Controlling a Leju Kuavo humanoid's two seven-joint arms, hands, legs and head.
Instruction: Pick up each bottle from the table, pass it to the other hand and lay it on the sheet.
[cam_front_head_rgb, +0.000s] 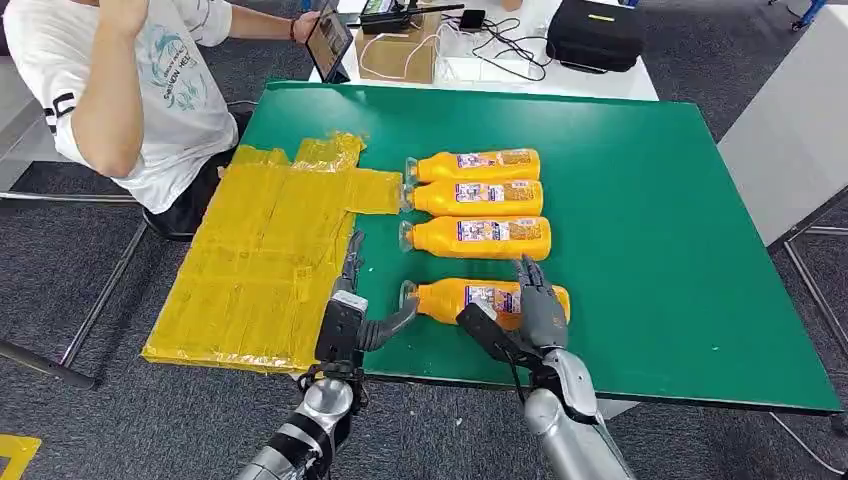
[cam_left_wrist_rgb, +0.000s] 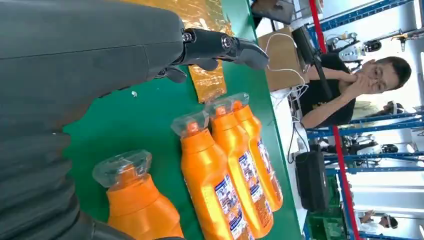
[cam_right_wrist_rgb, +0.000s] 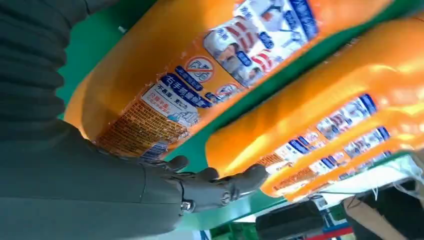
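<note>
Head view: right hand (cam_front_head_rgb: 540, 300) is over the nearest bottle (cam_front_head_rgb: 470, 297), fingers straight and open above it, not gripping. Left hand (cam_front_head_rgb: 345, 310) spread, holding nothing, between yellow sheet (cam_front_head_rgb: 260, 270) and bottle.

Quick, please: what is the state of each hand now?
Left hand: open, holds nothing.
Right hand: fingers over the nearest bottle; it does not grip it.
</note>
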